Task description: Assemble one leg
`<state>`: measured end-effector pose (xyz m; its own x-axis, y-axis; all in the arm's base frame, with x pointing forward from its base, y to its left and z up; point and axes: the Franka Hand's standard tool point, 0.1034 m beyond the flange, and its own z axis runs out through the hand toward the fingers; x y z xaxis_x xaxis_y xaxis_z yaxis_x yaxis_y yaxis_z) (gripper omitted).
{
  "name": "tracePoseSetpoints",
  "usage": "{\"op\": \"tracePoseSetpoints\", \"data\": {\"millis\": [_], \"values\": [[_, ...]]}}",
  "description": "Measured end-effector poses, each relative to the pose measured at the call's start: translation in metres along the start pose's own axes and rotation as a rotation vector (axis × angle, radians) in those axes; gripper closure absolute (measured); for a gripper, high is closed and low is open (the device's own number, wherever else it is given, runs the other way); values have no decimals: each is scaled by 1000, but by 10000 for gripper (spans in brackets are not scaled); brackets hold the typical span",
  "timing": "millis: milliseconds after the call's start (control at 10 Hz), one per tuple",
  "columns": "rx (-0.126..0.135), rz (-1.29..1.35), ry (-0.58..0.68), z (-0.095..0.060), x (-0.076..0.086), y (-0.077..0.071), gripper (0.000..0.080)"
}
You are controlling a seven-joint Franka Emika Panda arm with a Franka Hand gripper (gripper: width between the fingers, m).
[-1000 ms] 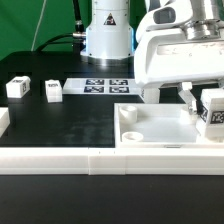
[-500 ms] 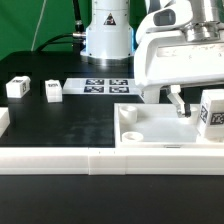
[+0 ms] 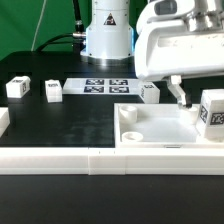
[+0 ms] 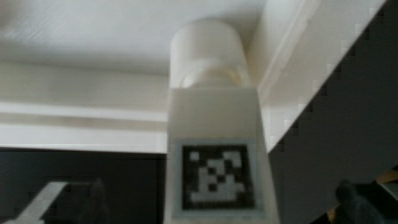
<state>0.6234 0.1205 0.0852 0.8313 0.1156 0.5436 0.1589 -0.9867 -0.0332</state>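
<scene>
A white leg (image 3: 212, 112) with a black-and-white tag stands upright at the right end of the big white tray-like part (image 3: 160, 127). My gripper (image 3: 190, 98) hangs just above and to the exterior view's left of it, one dark finger (image 3: 177, 93) showing. In the wrist view the leg (image 4: 217, 140) lies between my two fingertips (image 4: 64, 200), with dark gaps on both sides. My gripper (image 4: 217, 208) is open and holds nothing. The tray's white wall (image 4: 89, 60) lies behind the leg.
Two more legs (image 3: 17, 88) (image 3: 52, 91) stand at the exterior view's left and a third (image 3: 150, 92) behind the tray. The marker board (image 3: 105, 86) lies at the back by the robot base. A white rail (image 3: 60, 160) runs along the front.
My gripper has risen and shifted to the exterior view's left, away from the leg, which stays standing in the tray. The leg behind the tray has come into view.
</scene>
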Motion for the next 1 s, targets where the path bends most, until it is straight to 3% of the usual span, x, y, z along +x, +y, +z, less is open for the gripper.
{"op": "tracePoseSetpoints", "data": {"millis": [200, 500, 700, 900, 1000], "values": [[3, 8, -7, -8, 15, 5, 150], [14, 11, -55, -5, 9, 2, 150], [57, 19, -255, 2, 1, -3, 150], [92, 26, -398, 2, 11, -3, 150], [113, 24, -506, 1, 5, -6, 150]]}}
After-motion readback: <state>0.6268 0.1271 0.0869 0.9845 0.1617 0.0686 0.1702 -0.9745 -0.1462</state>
